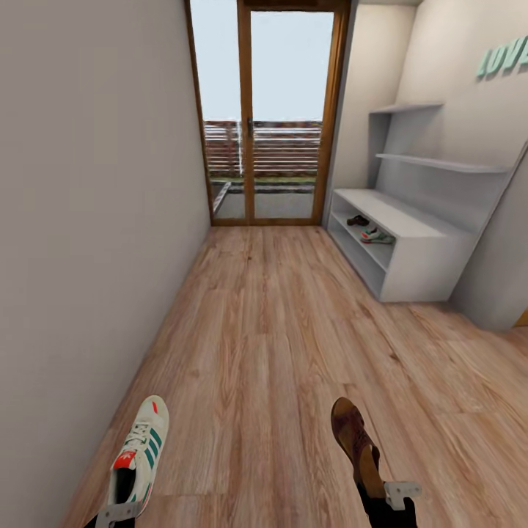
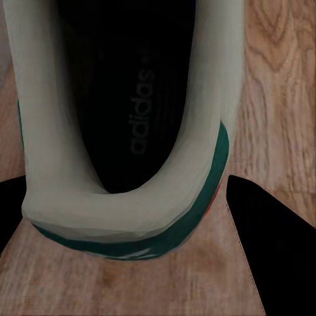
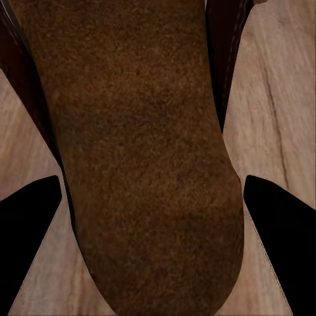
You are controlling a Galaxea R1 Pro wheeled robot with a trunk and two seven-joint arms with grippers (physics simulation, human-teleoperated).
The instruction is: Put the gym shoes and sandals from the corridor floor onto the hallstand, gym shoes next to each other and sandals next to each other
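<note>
Corridor floor (image 1: 271, 345), with the rack (image 1: 411, 249) far ahead.
Left end effector (image 1: 117, 513) gripped a sneaker (image 1: 139, 458); right end effector (image 1: 396, 493) gripped a sandal (image 1: 356, 444).

The head camera looks down the corridor floor (image 1: 271, 330) toward the shoe rack (image 1: 411, 249). Each wrist camera sits close above its gripper, left over the sneaker (image 2: 125, 217), right over the sandal (image 3: 151, 184); both shoes appear from the head too.
</note>
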